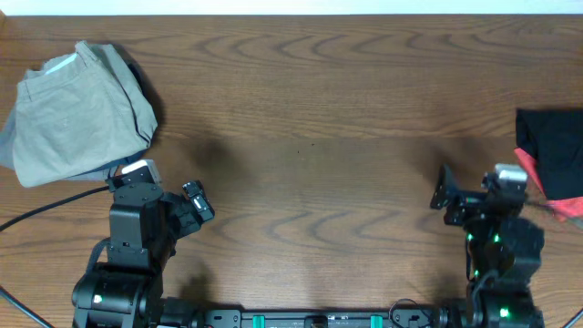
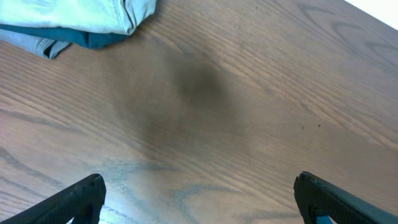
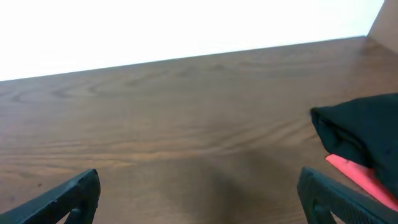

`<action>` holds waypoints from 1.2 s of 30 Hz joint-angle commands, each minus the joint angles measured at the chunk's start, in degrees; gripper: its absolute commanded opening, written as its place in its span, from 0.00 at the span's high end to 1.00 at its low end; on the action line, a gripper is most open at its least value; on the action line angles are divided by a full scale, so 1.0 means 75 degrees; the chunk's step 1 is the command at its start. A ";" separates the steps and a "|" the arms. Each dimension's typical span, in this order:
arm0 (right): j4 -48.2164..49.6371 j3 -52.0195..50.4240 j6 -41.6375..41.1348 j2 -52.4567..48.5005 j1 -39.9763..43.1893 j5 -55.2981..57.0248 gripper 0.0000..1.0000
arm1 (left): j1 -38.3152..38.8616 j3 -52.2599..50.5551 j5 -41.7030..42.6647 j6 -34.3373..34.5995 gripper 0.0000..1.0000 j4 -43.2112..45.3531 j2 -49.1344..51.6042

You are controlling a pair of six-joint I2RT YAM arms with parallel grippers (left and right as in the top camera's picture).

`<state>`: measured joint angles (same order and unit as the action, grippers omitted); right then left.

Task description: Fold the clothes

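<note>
The black T-shirt [image 1: 552, 146] lies at the bench's [image 1: 310, 109] right edge. The overhead frame cuts it off, so its full outline cannot be made out. It reads as a dark lump, and neither prints nor folds can be told apart. In the right wrist view the black T-shirt [image 3: 367, 130] is again clipped by the frame. A red-pink cloth [image 1: 567, 208] peeks out at the shirt's near edge. How far that red-pink cloth [image 3: 357, 174] runs beneath the shirt is hidden.

Far from the shirt, at the opposite back corner, sit the khaki trousers [image 1: 73, 114] in a loose pile. Their left side is cut off, and a blue-grey layer [image 2: 87, 40] shows under the pale fabric [image 2: 74, 12] in the left wrist view.

The right end effector [image 1: 444, 193] hovers just beside the shirt, on the side towards the bench's middle. Its jaws stand wide with nothing between them, and bare wood shows across the gap [image 3: 199, 186]. The left end effector [image 1: 200, 202] is well apart from the shirt, near the trousers. It too is spread wide and holds nothing [image 2: 199, 193]. A black cable [image 1: 46, 210] trails off the frame beside the left arm.

Between the shirt and the trousers the wood lies bare across the whole middle and back. The back edge meets a white strip.
</note>
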<state>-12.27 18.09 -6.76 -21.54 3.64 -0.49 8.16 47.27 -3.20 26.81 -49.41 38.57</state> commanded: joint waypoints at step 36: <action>0.1096 -0.2369 0.1142 0.2806 0.0192 -0.0370 0.01 | 0.0023 -0.0052 -0.0038 0.0012 0.02 0.0029 0.0003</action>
<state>-3.97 0.49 0.71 -0.89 4.38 -2.85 8.16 47.27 -3.18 26.81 -49.41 38.57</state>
